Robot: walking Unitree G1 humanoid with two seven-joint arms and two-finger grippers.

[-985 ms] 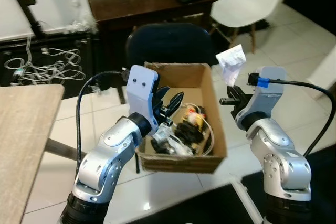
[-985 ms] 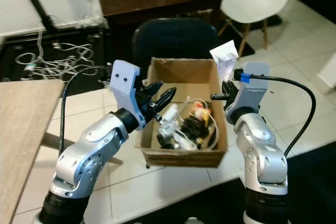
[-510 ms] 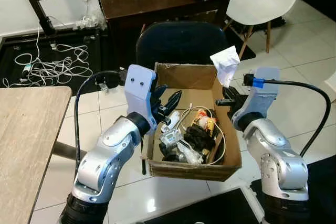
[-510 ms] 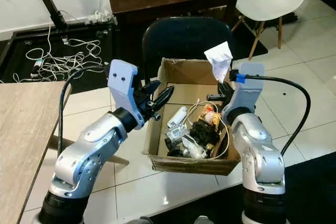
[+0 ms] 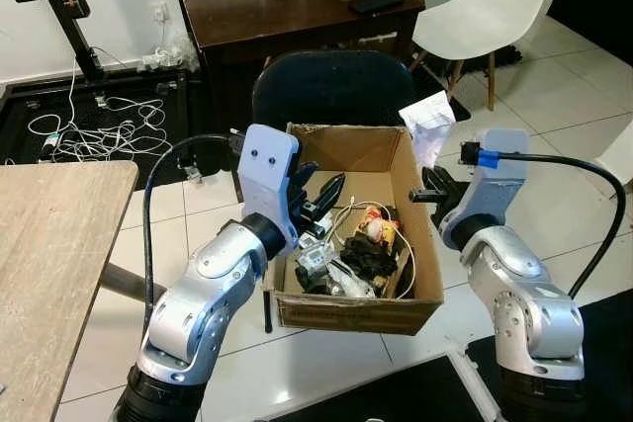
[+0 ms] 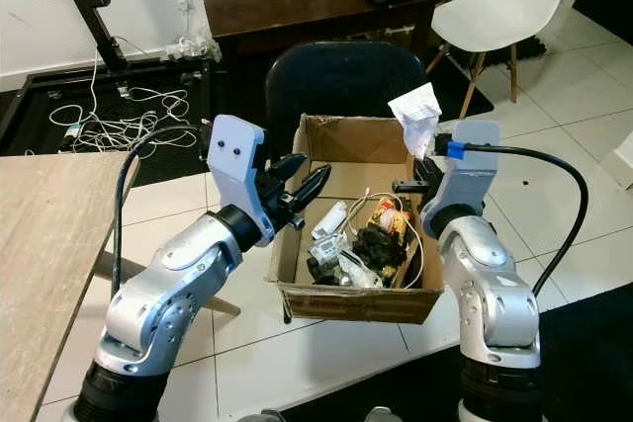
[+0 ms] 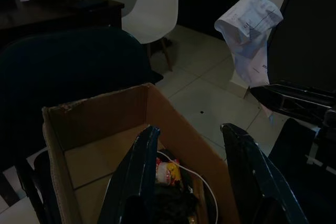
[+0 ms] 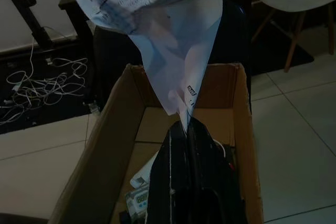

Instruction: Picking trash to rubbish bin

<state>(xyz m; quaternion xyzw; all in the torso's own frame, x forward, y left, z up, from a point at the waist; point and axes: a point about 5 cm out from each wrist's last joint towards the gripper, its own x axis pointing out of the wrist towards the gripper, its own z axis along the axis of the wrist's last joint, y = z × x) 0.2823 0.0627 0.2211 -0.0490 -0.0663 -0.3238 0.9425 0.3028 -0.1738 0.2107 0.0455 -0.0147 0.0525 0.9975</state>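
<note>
An open cardboard box (image 5: 341, 315) sits in front of me, holding cables, a dark lump and small packages. My right gripper (image 5: 427, 191) is shut on the lower tip of a crumpled white printed paper (image 5: 431, 124). It holds the paper upright just above the box's right rim. The same paper (image 8: 157, 30) rises from the closed fingers (image 8: 185, 145) with the box below it. My left gripper (image 5: 321, 197) is open and holds nothing, hovering over the box's left side. Its two fingers (image 7: 239, 156) frame the box interior.
A dark padded chair (image 5: 331, 86) stands right behind the box, with a brown desk (image 5: 277, 2) beyond it. A white chair (image 5: 485, 12) is at the back right. A wooden table (image 5: 49, 264) fills the left edge. Loose cables (image 5: 89, 116) lie on the floor at the back left.
The whole view has shifted as the camera moved. Both arms keep about the same pose over the box, and the paper stays in the right gripper.
</note>
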